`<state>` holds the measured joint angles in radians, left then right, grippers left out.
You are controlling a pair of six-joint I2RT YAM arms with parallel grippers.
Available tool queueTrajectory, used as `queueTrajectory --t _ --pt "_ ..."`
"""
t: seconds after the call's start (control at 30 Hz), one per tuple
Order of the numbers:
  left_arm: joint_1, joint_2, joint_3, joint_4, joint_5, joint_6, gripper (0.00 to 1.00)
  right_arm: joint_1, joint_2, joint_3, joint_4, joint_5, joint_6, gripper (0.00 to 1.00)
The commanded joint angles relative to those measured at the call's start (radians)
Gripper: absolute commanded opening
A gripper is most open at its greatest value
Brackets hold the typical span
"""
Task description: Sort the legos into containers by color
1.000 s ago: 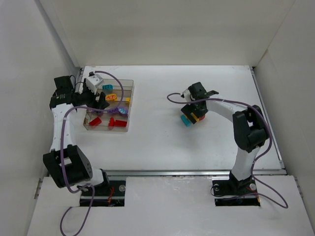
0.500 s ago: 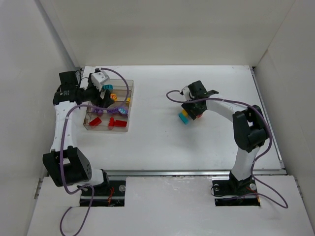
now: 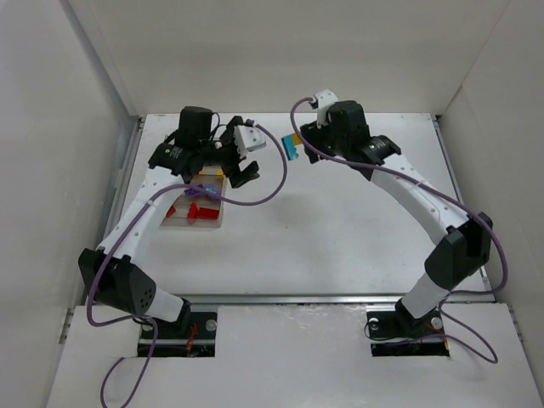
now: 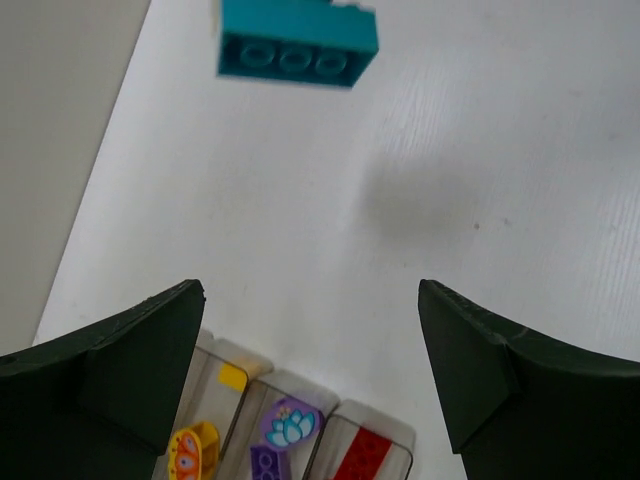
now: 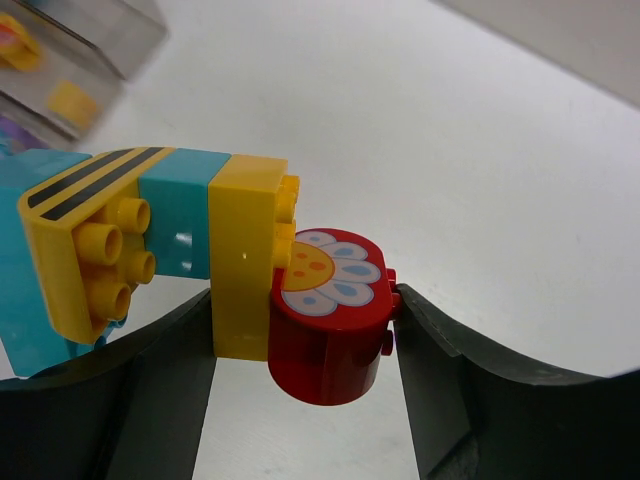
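- Right gripper: your fingers pinch a joined cluster of yellow and teal bricks, which ends in a red flower brick. The cluster hangs above the far middle of the table.
- Left gripper: your fingers stand spread wide with nothing between them, near the far right corner of the organizer box.
- Organizer box: it sits at the left of the table, partly hidden under your left arm. A yellow piece, a purple flower piece and a red piece lie in neighbouring compartments.
- Left wrist view: the cluster's teal brick hangs clear of the table, beyond the spread fingers.
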<state>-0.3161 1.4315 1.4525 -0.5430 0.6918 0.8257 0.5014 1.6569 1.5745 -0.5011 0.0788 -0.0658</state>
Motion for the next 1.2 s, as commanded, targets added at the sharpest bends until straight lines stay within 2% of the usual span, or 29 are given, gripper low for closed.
queueTrajectory --t 0.0,0.03,0.17,0.27,0.3,0.33,0.4,0.43,0.47,0.57,0.77,0.87,0.93,1.03,1.17 --pt "-0.014 -0.016 0.083 0.093 0.052 -0.086 0.87 0.094 -0.045 0.076 0.064 0.042 0.061 0.0" --pt "-0.014 0.009 0.095 0.106 0.093 -0.197 0.87 0.127 -0.061 0.085 0.064 0.053 0.061 0.0" --pt "0.05 0.032 0.12 0.142 0.395 -0.379 0.87 0.158 -0.147 -0.011 0.191 0.013 0.049 0.0" --pt "0.09 0.032 0.083 0.262 0.596 -0.603 0.87 0.158 -0.223 -0.066 0.282 0.022 0.049 0.0" --pt "0.091 0.023 0.063 0.388 0.635 -0.681 0.86 0.158 -0.236 -0.088 0.295 0.022 0.049 0.0" --pt "0.103 0.023 0.022 0.458 0.681 -0.833 0.86 0.158 -0.258 -0.088 0.305 0.022 0.049 0.0" --pt "0.103 0.001 -0.007 0.562 0.681 -0.948 0.86 0.172 -0.267 -0.088 0.314 0.045 0.038 0.0" --pt "0.103 0.001 -0.033 0.668 0.681 -1.0 0.86 0.181 -0.267 -0.088 0.314 0.064 0.026 0.0" --pt "0.092 -0.008 -0.044 0.723 0.672 -1.116 0.86 0.199 -0.267 -0.097 0.314 0.102 0.026 0.0" --pt "0.074 -0.017 -0.066 0.889 0.609 -1.308 0.86 0.226 -0.276 -0.107 0.325 0.169 0.03 0.0" --pt "0.046 -0.02 -0.041 0.89 0.45 -1.389 0.86 0.236 -0.258 -0.107 0.335 0.226 0.055 0.0" --pt "0.034 -0.02 -0.011 0.801 0.39 -1.331 0.81 0.236 -0.258 -0.107 0.335 0.217 0.064 0.0" --pt "0.034 -0.02 0.0 0.721 0.361 -1.28 0.71 0.236 -0.258 -0.107 0.345 0.217 0.064 0.0" --pt "0.023 -0.011 0.0 0.695 0.347 -1.271 0.59 0.236 -0.258 -0.107 0.345 0.208 0.064 0.0" --pt "0.014 -0.011 0.0 0.695 0.336 -1.271 0.57 0.236 -0.258 -0.107 0.345 0.199 0.073 0.0"
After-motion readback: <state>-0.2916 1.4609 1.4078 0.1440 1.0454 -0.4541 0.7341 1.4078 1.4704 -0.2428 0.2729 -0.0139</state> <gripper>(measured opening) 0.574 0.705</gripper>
